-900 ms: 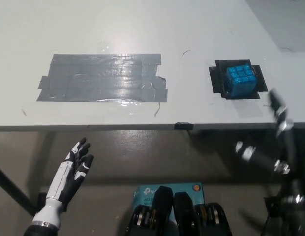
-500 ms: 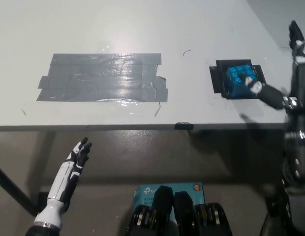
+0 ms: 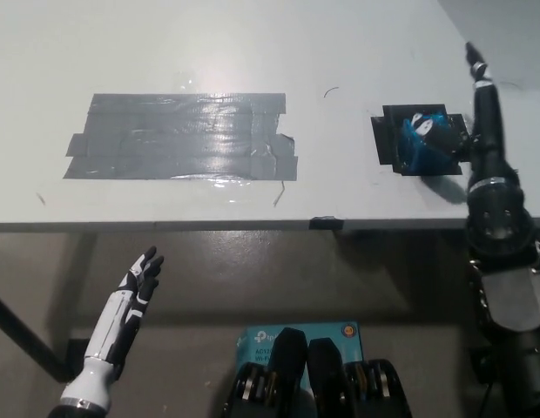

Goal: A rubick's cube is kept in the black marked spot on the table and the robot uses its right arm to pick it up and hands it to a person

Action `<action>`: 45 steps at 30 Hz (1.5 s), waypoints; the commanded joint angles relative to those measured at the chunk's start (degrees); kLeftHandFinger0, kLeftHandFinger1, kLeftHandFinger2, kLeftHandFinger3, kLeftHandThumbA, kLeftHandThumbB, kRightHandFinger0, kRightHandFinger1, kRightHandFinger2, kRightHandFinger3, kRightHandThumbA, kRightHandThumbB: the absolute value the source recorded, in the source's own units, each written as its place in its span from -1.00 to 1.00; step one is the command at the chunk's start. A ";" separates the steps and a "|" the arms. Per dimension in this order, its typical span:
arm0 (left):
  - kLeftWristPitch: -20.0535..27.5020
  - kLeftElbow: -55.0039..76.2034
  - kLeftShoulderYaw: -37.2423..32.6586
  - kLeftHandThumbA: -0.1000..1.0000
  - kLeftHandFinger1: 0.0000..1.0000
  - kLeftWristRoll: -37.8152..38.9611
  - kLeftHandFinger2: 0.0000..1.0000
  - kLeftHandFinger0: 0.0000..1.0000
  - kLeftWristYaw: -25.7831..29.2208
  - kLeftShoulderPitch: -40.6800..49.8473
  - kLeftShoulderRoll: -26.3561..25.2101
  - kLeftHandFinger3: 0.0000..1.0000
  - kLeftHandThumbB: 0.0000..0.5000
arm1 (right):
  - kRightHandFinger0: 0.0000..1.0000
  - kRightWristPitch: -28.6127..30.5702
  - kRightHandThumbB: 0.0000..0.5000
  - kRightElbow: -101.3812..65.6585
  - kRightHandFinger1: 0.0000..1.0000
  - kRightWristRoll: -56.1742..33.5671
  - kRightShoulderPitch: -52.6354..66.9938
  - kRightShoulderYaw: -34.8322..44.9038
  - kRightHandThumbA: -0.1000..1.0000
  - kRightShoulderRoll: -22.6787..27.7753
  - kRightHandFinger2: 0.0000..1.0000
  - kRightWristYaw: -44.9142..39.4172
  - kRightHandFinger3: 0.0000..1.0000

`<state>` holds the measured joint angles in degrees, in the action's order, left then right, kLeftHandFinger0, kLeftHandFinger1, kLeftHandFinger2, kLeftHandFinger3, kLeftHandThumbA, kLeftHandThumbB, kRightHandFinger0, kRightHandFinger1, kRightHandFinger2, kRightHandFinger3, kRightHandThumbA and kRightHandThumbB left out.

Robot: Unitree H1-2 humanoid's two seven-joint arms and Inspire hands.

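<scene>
The blue Rubik's cube (image 3: 415, 144) sits on the black marked spot (image 3: 385, 139) at the table's right side. My black right hand (image 3: 469, 138) reaches over the table's front edge and hovers above the cube's right side. One of its fingers (image 3: 440, 135) hovers above the cube's top, and another finger (image 3: 475, 65) points away towards the far edge. The hand is open, not closed around the cube. My white left hand (image 3: 131, 305) hangs below the table's front edge at lower left, fingers apart, holding nothing.
A wide patch of grey tape (image 3: 183, 137) lies on the white table (image 3: 253, 52) left of centre. A small black tab (image 3: 325, 223) marks the table's front edge. A blue box (image 3: 261, 338) lies on the floor below.
My right hand has moved forward and slightly down, swung over the table and come above the cube's right side. The left hand has stayed almost still.
</scene>
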<state>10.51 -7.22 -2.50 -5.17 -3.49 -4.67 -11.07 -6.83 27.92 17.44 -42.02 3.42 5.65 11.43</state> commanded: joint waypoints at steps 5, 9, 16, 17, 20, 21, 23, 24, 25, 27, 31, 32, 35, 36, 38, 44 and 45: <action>1.57 1.87 0.49 0.96 1.00 0.73 1.00 1.00 -0.38 -0.69 -0.15 1.00 -0.14 | 1.00 -6.11 0.92 4.94 1.00 0.67 -6.23 -1.31 0.51 -0.06 1.00 1.87 1.00; 1.86 1.45 0.53 0.95 1.00 0.86 1.00 1.00 -0.39 -1.07 -0.10 1.00 -0.12 | 1.00 -6.36 1.00 6.34 1.00 0.16 -6.40 -1.50 0.53 -0.10 1.00 1.53 1.00; 1.86 1.09 0.59 0.97 1.00 0.62 1.00 1.00 -0.32 -1.51 -0.27 1.00 -0.12 | 1.00 -6.08 0.86 8.78 1.00 -1.31 -5.95 -1.18 0.47 -0.32 1.00 1.22 1.00; 1.72 1.14 0.62 0.97 1.00 0.60 1.00 1.00 -0.32 -1.60 -0.30 1.00 -0.11 | 1.00 -6.22 0.85 8.81 1.00 -1.54 -5.96 -1.01 0.46 -0.36 1.00 1.20 1.00; 1.45 1.48 0.69 0.97 1.00 0.72 1.00 1.00 -0.36 -1.70 -0.30 1.00 -0.09 | 1.00 -6.11 0.88 9.93 1.00 -2.11 -6.03 -0.89 0.53 -0.06 1.00 0.91 1.00; 1.34 1.61 0.71 0.96 1.00 0.75 1.00 1.00 -0.38 -1.73 -0.31 1.00 -0.10 | 1.00 -6.18 0.89 10.07 1.00 -2.34 -5.98 -0.94 0.57 0.08 1.00 0.59 1.00; 1.36 1.60 0.76 0.96 1.00 0.81 1.00 1.00 -0.30 -1.84 -0.22 1.00 -0.12 | 1.00 -6.55 0.98 10.71 1.00 -2.31 -5.82 -1.46 0.68 0.66 1.00 -0.24 1.00; 1.39 1.57 0.78 0.96 1.00 0.84 1.00 1.00 -0.28 -1.89 -0.18 1.00 -0.13 | 1.00 -6.56 0.99 11.18 1.00 -2.23 -5.86 -1.66 0.70 0.86 1.00 -0.29 1.00; 1.38 1.55 0.78 0.96 1.00 0.84 1.00 1.00 -0.30 -1.93 -0.20 1.00 -0.13 | 1.00 -6.04 1.00 11.74 1.00 -2.19 -5.81 -1.90 0.73 1.05 1.00 -0.35 1.00; 1.17 1.69 0.80 0.96 1.00 0.89 1.00 1.00 -0.34 -1.85 -0.19 1.00 -0.12 | 1.00 -6.45 1.00 12.56 1.00 -1.93 -5.89 -2.58 0.82 1.40 1.00 -0.97 1.00; 1.53 1.65 0.76 0.96 1.00 0.59 1.00 1.00 -0.22 -1.86 -0.20 1.00 -0.15 | 1.00 -6.66 0.99 13.84 1.00 -2.31 -6.23 -2.91 0.83 1.57 1.00 -1.20 1.00; 1.59 1.51 0.77 0.96 1.00 0.64 1.00 1.00 -0.24 -1.90 -0.21 1.00 -0.15 | 1.00 -6.70 0.96 14.53 1.00 -2.25 -6.46 -3.20 0.83 1.73 1.00 -1.43 1.00; 1.43 1.53 0.77 0.96 1.00 0.64 1.00 1.00 -0.29 -2.10 -0.25 1.00 -0.13 | 1.00 -6.84 1.00 15.52 1.00 -2.68 -6.92 -3.32 0.85 2.04 1.00 -2.03 1.00; 1.41 1.51 0.78 0.96 1.00 0.62 1.00 1.00 -0.29 -2.20 -0.26 1.00 -0.12 | 1.00 -6.79 1.00 15.97 1.00 -2.85 -7.12 -3.26 0.88 2.12 1.00 -2.14 1.00; 1.22 1.62 0.79 0.96 1.00 0.58 1.00 1.00 -0.27 -2.19 -0.27 1.00 -0.11 | 1.00 -6.85 1.00 16.73 1.00 -3.13 -7.34 -3.27 0.88 2.28 1.00 -2.64 1.00; 0.78 2.05 0.85 0.96 1.00 0.72 1.00 1.00 -0.36 -2.25 -0.26 1.00 -0.08 | 1.00 -5.99 1.00 18.88 1.00 -4.02 -7.97 -2.90 0.82 2.41 1.00 -2.59 1.00; 0.87 2.03 0.84 0.96 1.00 0.66 1.00 1.00 -0.34 -2.29 -0.27 1.00 -0.09 | 1.00 -5.36 1.00 19.65 1.00 -4.45 -8.18 -2.58 0.81 2.37 1.00 -2.43 1.00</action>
<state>10.48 -6.79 -2.29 -5.15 -3.59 -5.86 -11.07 -13.15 45.43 15.11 -47.24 0.87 7.90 10.73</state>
